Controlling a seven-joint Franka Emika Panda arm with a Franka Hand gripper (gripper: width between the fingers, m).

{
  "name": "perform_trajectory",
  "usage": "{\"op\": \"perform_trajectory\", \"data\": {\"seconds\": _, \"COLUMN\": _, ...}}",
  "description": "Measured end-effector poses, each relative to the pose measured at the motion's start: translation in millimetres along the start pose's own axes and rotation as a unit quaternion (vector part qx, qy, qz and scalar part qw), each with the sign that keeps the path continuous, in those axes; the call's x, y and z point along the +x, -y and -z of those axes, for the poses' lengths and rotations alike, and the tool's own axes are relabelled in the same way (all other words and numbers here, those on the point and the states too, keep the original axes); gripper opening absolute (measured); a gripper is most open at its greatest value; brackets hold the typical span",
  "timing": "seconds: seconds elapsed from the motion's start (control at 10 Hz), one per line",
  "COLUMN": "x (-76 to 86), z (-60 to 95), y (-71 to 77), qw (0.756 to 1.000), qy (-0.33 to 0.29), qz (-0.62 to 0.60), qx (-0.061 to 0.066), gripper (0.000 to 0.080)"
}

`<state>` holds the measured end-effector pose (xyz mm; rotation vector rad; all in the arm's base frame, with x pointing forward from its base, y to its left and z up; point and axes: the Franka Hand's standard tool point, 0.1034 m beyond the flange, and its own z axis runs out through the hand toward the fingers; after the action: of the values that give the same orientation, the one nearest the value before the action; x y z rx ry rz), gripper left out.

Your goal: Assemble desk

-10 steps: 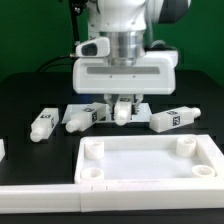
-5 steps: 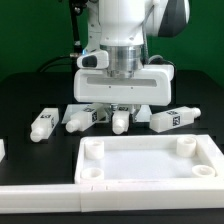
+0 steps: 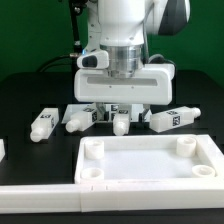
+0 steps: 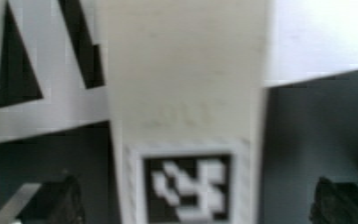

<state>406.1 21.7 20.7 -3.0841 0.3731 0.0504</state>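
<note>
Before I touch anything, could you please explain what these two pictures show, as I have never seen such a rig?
The big white machine is a robot arm. Its gripper ends in two fingers. One picture comes from a camera off the arm that sees the whole scene. The other comes from a camera on the wrist that looks down between the fingers.

On the black table lie parts of a white desk kit. The rimmed tabletop has round corner sockets. Three legs lie loose behind it: the outer leg and the inner leg on the exterior view's left, and the far leg on the exterior view's right.

The middle leg stands upright between the fingers but is not held. It is the white tagged bar filling the wrist view.
</note>
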Motion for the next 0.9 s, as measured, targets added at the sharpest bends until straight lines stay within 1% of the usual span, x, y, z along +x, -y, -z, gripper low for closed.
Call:
{"op": "perform_trajectory", "data": {"seconds": 0.1, "x": 11.4, "z": 16.3, "y": 7.4, "qw": 1.0, "qy": 0.007, "qz": -0.007, "qx": 0.012, "gripper": 0.0646}}
{"op": "perform_trajectory", "data": {"seconds": 0.2, "x": 17.0, "z": 29.9, "y": 23.3, "qw": 0.999, "qy": 0.027, "qz": -0.041, "qx": 0.022, "gripper": 0.0646}}
{"op": "perform_trajectory", "data": {"seconds": 0.3, "x": 25.8, "z": 40.1, "y": 42.2, "qw": 0.997, "qy": 0.035, "qz": -0.061, "qx": 0.028, "gripper": 0.0649}}
{"op": "perform_trajectory", "data": {"seconds": 0.4, "x": 29.4, "z": 40.8, "y": 48.9, "qw": 0.997, "qy": 0.032, "qz": -0.063, "qx": 0.029, "gripper": 0.0649}}
{"op": "perform_trajectory", "data": {"seconds": 0.5, "x": 26.7, "z": 38.2, "y": 44.9, "qw": 0.997, "qy": 0.034, "qz": -0.059, "qx": 0.027, "gripper": 0.0649}}
{"op": "perform_trajectory", "data": {"seconds": 0.6, "x": 26.9, "z": 38.4, "y": 45.5, "qw": 0.997, "qy": 0.034, "qz": -0.064, "qx": 0.028, "gripper": 0.0649}}
{"op": "perform_trajectory", "data": {"seconds": 0.7, "x": 27.0, "z": 38.4, "y": 47.8, "qw": 0.994, "qy": 0.036, "qz": -0.095, "qx": 0.029, "gripper": 0.0649}}
{"op": "perform_trajectory", "data": {"seconds": 0.8, "x": 28.7, "z": 38.1, "y": 53.0, "qw": 0.99, "qy": 0.038, "qz": -0.134, "qx": 0.033, "gripper": 0.0649}}
{"op": "perform_trajectory", "data": {"seconds": 0.9, "x": 30.2, "z": 37.2, "y": 58.1, "qw": 0.981, "qy": 0.041, "qz": -0.185, "qx": 0.043, "gripper": 0.0649}}
